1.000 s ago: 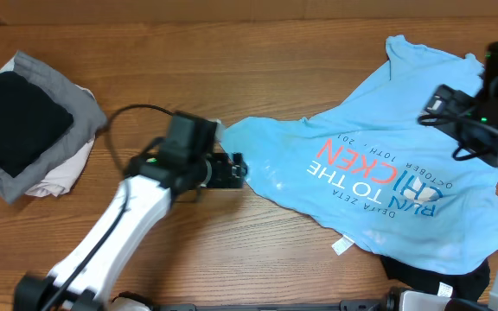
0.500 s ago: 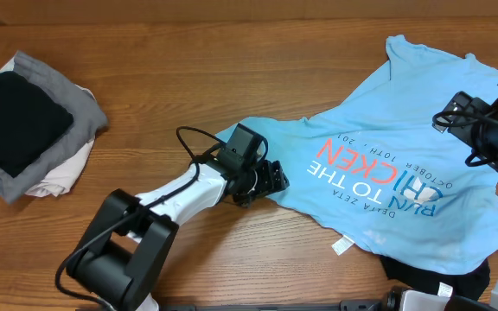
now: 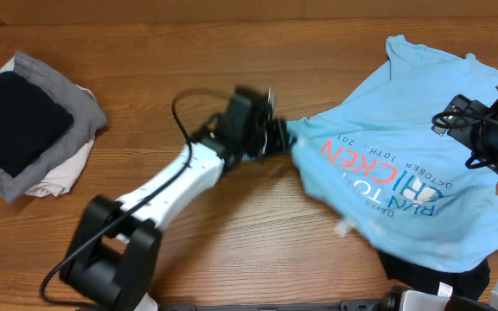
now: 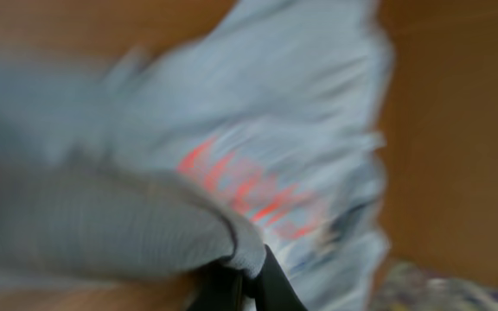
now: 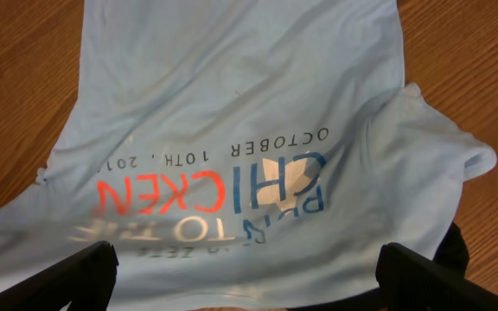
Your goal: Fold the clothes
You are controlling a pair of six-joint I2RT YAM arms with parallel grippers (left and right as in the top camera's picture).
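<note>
While the left gripper (image 3: pixel 277 136) is clamped on the 9 o'clock edge of the light blue T-shirt (image 3: pixel 405 173), the right gripper (image 5: pixel 245 259) hangs over the lettering with jaws wide, holding nothing. The shirt lies rumpled at 3 o'clock on the table (image 3: pixel 188 52), partly covering a black garment (image 3: pixel 439 278) at 5 o'clock. Step, as judged: spreading flat, no fold made yet. Next move likely calls for drawing the pinched edge toward 9 o'clock while the right side slides along freely.

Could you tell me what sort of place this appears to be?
Probably a robot test bench for laundry folding: a wooden table, a light blue T-shirt lying on it, a pile of folded garments and a white robot arm.
</note>
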